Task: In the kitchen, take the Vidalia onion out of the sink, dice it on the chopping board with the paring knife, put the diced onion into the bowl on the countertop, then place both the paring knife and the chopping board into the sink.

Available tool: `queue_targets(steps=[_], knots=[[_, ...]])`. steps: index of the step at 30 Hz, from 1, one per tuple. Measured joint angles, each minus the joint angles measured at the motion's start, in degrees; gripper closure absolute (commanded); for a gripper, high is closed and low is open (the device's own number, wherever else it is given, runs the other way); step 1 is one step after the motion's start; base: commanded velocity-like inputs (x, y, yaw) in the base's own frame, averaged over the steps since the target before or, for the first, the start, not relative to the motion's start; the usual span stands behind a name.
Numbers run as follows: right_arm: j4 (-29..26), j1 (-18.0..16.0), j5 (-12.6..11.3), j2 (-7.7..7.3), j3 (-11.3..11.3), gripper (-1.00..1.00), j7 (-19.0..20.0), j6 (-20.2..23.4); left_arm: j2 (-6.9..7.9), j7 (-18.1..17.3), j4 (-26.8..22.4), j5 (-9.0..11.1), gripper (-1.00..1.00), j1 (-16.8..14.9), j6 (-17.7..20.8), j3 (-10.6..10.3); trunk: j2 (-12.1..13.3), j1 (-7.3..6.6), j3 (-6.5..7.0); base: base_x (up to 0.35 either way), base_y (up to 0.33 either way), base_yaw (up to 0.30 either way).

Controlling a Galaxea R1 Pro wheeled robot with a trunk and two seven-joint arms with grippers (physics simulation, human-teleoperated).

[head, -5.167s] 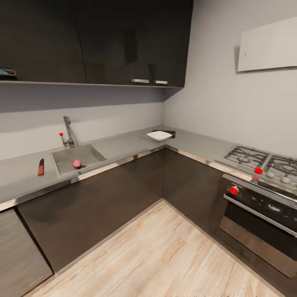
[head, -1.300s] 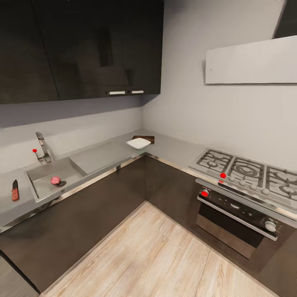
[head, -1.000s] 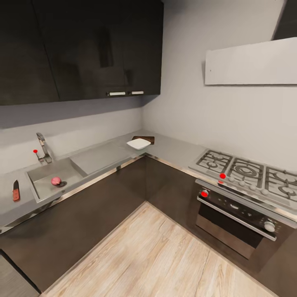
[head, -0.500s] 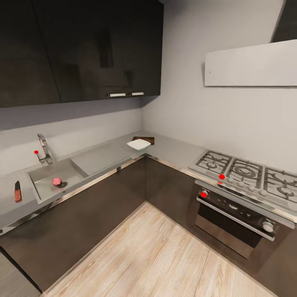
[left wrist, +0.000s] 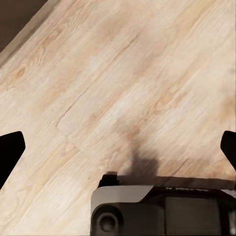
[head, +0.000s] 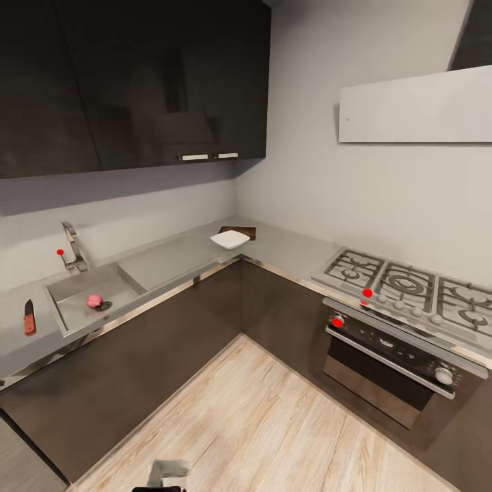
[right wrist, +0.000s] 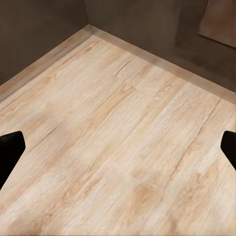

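A: Left gripper (left wrist: pixel 118 147), state? 
B: Two dark fingertips (left wrist: pixel 10 152) are seen at opposite edges of the left wrist view, spread wide, nothing held between them. Pale wood floor (left wrist: pixel 123 73) is seen under it, with a grey and black robot part (left wrist: pixel 162 209) and its shadow below the gap.

A: Right gripper (right wrist: pixel 118 147)? 
B: Same: fingertips (right wrist: pixel 10 150) spread wide at the frame edges, nothing gripped. Wood floor is seen below, with dark cabinet fronts (right wrist: pixel 147 19) meeting in a corner beyond it.

A: Anything of the arms in the head view? 
B: A small grey robot part (head: pixel 166 473) is seen at the bottom edge, over the floor. Which arm it belongs to cannot be told.

A: Task items? 
B: The Vidalia onion (head: pixel 93 300) is sitting in the sink (head: pixel 72 316), on the basin floor. The tap (head: pixel 72 244) with a red knob is placed behind the basin; the steel drainboard (head: pixel 167 260) runs from the basin toward the corner. The paring knife (head: pixel 29 317), red handle, is lying on the countertop (head: pixel 290 247) just beside the sink, on the side away from the drainboard, not touching the basin. The bowl (head: pixel 229 238) is set on the countertop near the corner. The chopping board (head: pixel 240 231) is partly hidden behind the bowl; contact cannot be told.

A: Rest? 
B: Dark upper cabinets (head: pixel 137 82) are mounted above the sink. A gas hob (head: pixel 410 283) and oven (head: pixel 389 362) with red knobs are seen along the other run, a pale hood (head: pixel 413 106) above them.
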Motion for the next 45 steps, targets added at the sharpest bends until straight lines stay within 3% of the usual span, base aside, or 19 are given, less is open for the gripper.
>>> queue_targets(steps=[2,4,7,11,13,15,20,23,26,31,45], knots=[[0.0,0.0,0.0,-0.03,0.0,-1.00,0.0,0.1,-0.93,0.3,-8.8,0.0,-1.00,-1.0,5.3,-2.9,0.0,0.00,0.00,0.000,0.000,0.000],[0.0,0.0,0.0,0.00,0.0,-1.00,0.0,0.1,-1.62,0.4,-13.3,-0.1,-1.00,-2.6,7.7,-4.3,0.0,0.00,0.01,0.000,0.000,0.000],[0.0,0.0,0.0,0.06,0.0,-1.00,0.0,0.1,-1.92,0.5,-15.2,-0.1,-1.00,-6.0,12.1,-4.8,0.0,0.00,0.01,0.000,0.000,0.000],[0.0,0.0,0.0,0.12,0.0,-1.00,0.0,0.2,-2.16,0.5,-16.7,-0.1,-1.00,-14.3,18.8,-5.2,0.0,0.00,0.02,0.000,0.000,0.000],[0.0,0.0,0.0,0.09,0.0,-1.00,0.0,0.2,-2.20,0.5,-16.9,0.0,-1.00,-17.6,19.4,-5.2,0.0,0.00,0.02,0.000,0.000,0.000],[0.0,0.0,0.0,0.10,0.0,-1.00,0.0,0.2,-2.26,0.5,-16.5,0.5,-1.00,-25.3,20.1,-5.2,0.0,0.01,0.02,0.000,0.000,0.000],[0.0,0.0,0.0,0.13,0.0,-1.00,0.0,0.2,-2.29,0.4,-12.2,1.9,-1.00,-37.9,20.5,-5.2,0.0,0.00,0.01,0.000,0.000,0.000],[0.0,0.0,0.0,0.13,0.0,-1.00,0.0,0.2,-2.30,0.3,-8.9,3.8,-1.00,-44.7,20.6,-5.2,0.0,0.00,0.01,0.000,0.000,0.000],[0.0,0.0,0.0,0.13,0.1,-1.00,0.1,0.2,-2.31,0.2,-3.9,7.1,-1.00,-51.6,20.7,-5.2,0.0,0.00,0.02,0.000,0.000,0.000],[0.0,0.0,0.0,0.14,0.0,-1.00,0.1,0.1,-2.25,0.3,-0.5,9.7,-1.00,-55.4,20.8,-5.2,0.0,0.00,0.01,0.000,0.000,0.000],[0.1,0.0,-0.1,0.37,0.1,-1.00,-0.1,0.1,-0.03,0.2,-3.5,10.3,-1.00,-56.2,21.0,-5.7,0.0,0.00,0.01,0.003,0.000,0.000]])
